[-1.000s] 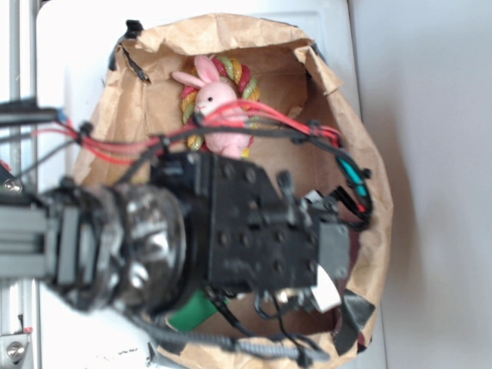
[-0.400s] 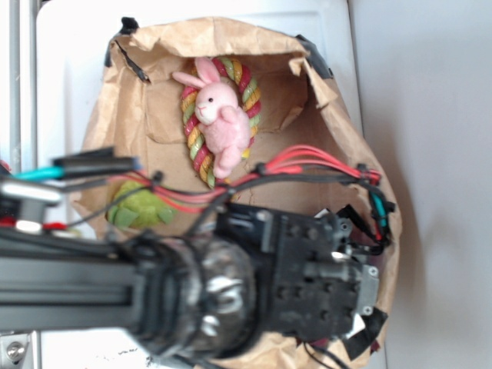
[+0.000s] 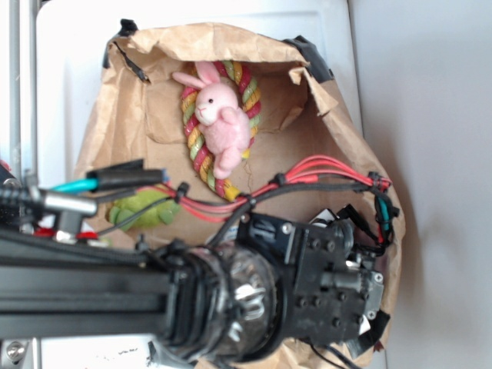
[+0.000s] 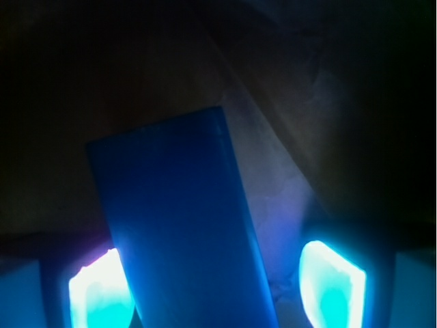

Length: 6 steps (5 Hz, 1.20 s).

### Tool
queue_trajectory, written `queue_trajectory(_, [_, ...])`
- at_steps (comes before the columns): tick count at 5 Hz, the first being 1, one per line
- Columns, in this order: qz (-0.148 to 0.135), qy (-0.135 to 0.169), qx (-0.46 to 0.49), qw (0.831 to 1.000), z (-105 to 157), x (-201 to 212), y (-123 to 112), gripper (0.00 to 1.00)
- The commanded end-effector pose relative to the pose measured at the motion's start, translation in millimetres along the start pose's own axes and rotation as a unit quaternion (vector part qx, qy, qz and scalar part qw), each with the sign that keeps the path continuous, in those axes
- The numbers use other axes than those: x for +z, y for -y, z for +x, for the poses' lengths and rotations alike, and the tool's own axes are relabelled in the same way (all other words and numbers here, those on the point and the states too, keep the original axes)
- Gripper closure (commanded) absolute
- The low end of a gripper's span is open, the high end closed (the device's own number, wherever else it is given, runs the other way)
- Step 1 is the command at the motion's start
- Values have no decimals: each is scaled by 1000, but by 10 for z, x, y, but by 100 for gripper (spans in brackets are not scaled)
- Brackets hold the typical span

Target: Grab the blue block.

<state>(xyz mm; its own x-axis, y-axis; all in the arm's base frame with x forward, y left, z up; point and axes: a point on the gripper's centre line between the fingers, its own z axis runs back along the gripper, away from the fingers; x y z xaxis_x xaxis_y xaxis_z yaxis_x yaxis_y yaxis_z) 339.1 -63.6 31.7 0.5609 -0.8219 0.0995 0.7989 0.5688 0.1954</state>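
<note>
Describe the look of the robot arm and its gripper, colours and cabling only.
The arm is black, with a boxy black wrist block studded with screws. Red cables, bundled with black ones by ties, loop over it, and a teal cable runs at the left. In the wrist view the gripper shows two fingertips glowing cyan-white.

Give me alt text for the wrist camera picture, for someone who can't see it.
A blue block fills the middle of a dark, close-up view, tilted slightly. It lies between the hand's two glowing fingertips, nearer the left one. Crumpled brown paper shows dimly behind.
</note>
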Motion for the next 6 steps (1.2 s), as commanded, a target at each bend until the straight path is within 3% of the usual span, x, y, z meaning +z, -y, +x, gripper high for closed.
queue_trajectory(1, [30, 27, 19, 999, 93, 111, -36, 100])
queue_trajectory(3, [23, 37, 107, 993, -75, 355, -177, 100])
queue_trajectory(5, [35, 21, 296, 954, -444, 814, -477, 100])
queue_trajectory(6, [30, 32, 332, 942, -628, 1007, -526, 100])
